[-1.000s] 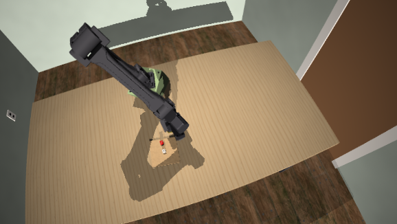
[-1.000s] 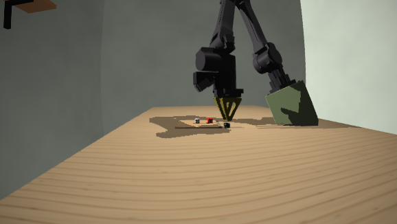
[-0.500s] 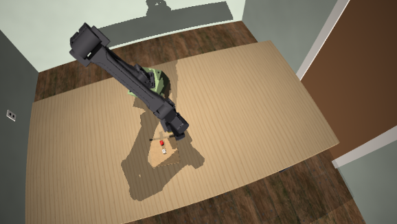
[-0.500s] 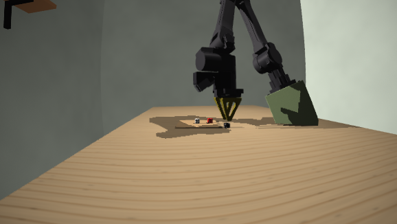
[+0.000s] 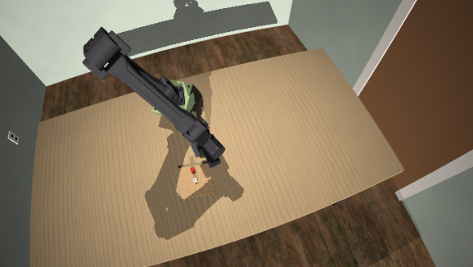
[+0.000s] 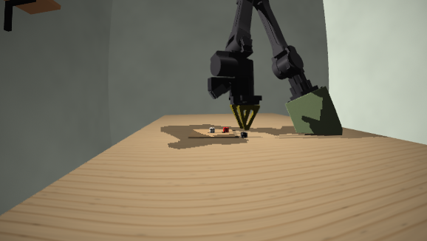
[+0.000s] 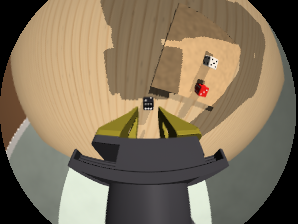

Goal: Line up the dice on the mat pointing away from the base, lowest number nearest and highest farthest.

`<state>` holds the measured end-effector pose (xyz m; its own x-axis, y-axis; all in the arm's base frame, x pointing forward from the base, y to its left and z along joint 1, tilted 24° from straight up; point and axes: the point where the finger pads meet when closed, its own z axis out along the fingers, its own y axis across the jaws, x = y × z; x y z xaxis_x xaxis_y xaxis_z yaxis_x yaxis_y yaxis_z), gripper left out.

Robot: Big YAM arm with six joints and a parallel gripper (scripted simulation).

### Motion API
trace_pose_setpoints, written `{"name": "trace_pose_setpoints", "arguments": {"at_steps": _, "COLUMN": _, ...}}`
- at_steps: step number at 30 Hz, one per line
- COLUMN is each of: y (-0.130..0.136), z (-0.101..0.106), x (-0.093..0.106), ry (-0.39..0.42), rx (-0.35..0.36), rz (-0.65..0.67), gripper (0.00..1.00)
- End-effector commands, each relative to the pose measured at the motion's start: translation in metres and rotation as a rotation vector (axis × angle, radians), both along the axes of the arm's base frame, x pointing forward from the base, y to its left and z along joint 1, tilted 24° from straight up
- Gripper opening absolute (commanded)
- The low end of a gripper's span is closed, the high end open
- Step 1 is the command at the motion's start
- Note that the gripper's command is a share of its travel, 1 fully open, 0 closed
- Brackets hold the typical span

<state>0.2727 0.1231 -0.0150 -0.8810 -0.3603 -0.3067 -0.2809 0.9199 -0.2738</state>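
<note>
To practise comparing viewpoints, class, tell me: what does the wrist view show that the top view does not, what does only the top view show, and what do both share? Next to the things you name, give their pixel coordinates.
Only the wrist view shows the black die (image 7: pixel 148 103), just beyond the open gripper's (image 6: pixel 246 129) (image 7: pixel 148 108) fingertips.

Only the top view shows the green mount (image 5: pixel 191 95) (image 6: pixel 306 114) and the wall socket (image 5: pixel 13 138).

Both show the red die (image 5: pixel 192 170) (image 6: pixel 225 130) (image 7: pixel 202 90) and the white die (image 5: pixel 195 180) (image 6: pixel 212 130) (image 7: pixel 213 62) on the mat (image 5: pixel 186 189) (image 7: pixel 227 50).

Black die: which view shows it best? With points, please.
The wrist view: the black die (image 6: pixel 244 135) (image 7: pixel 148 103) sits large there, pips on top, beyond the fingertips. Exterior shows a small dark block, no readable pips; in top, I can't make it out.
</note>
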Motion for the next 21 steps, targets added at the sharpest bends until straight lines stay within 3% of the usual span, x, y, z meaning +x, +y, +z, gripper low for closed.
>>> {"name": "trace_pose_setpoints", "arguments": {"at_steps": 1, "y": 0.0041, "z": 0.0055, "x": 0.0131, "ry": -0.027, "rx": 0.018, "rz": -0.002, "gripper": 0.30}}
{"name": "trace_pose_setpoints", "arguments": {"at_steps": 21, "y": 0.0064, "z": 0.0074, "x": 0.0168, "ry": -0.031, "rx": 0.021, "rz": -0.002, "gripper": 0.30}}
